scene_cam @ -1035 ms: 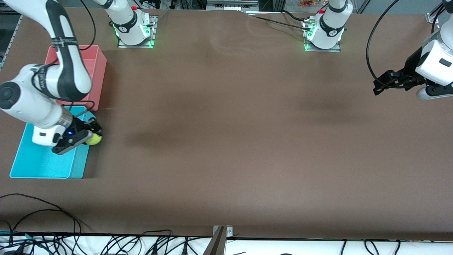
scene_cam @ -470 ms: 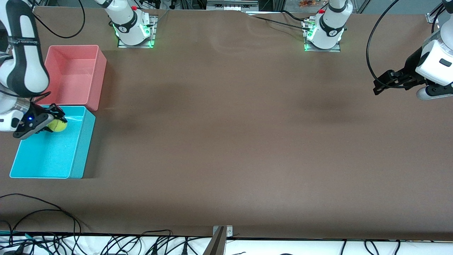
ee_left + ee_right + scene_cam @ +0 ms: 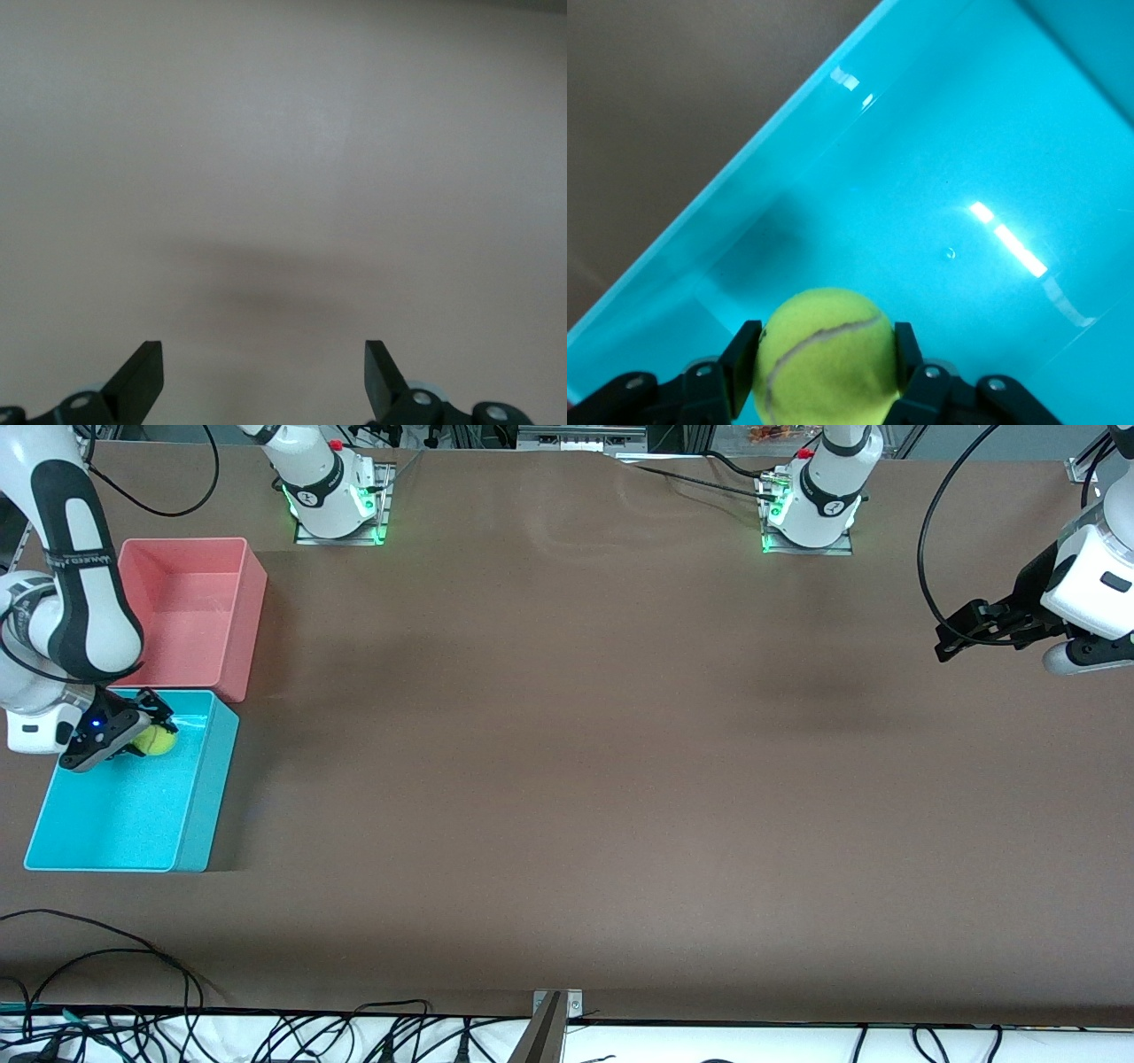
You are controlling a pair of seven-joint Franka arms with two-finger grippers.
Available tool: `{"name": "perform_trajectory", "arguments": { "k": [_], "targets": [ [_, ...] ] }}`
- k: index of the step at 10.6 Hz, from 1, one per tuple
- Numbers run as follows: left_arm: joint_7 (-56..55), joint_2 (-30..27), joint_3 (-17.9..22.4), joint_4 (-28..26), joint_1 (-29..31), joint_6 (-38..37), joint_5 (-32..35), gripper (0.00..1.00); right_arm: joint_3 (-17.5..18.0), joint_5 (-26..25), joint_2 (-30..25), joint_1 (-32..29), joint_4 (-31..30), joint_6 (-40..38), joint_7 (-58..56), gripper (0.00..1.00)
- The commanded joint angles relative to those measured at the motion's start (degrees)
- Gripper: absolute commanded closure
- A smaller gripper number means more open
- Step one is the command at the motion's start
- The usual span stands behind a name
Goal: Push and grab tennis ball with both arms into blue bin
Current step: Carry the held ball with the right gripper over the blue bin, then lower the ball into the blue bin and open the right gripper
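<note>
My right gripper [image 3: 146, 731] is clamped on the tennis ball [image 3: 158, 740], a finger [image 3: 741, 365] pressed to each side of it; I read it as hanging over the blue bin [image 3: 190, 828], above the end of the bin that lies farther from the front camera. In the right wrist view the ball [image 3: 825, 354] sits against the bin's bare floor [image 3: 983, 159]. The pink-red tub [image 3: 244, 624] stands just beside that end of the blue bin. My left gripper [image 3: 952, 638] waits with fingers [image 3: 142, 376] spread wide, holding nothing, over bare brown table [image 3: 567, 779] at the left arm's end.
</note>
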Motion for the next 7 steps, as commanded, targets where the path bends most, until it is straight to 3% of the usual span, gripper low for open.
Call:
{"name": "perform_trajectory", "arguments": {
  "k": [1, 3, 7],
  "targets": [
    [0.8, 0.5, 0.2, 1.7, 0.2, -1.4, -0.4, 0.0, 0.4, 2.8, 2.5, -1.4, -0.3, 4.0, -3.5, 0.54],
    [0.9, 0.5, 0.2, 1.7, 0.2, -1.5, -0.4, 0.0, 0.4, 7.9, 4.2, -1.4, -0.1, 4.2, -6.7, 0.53],
    [0.9, 0.5, 0.2, 1.6, 0.3, -1.6, -0.6, 0.0, 0.4, 10.2, 4.6, -1.6, 0.3, 4.1, -8.8, 0.23]
  ]
}}
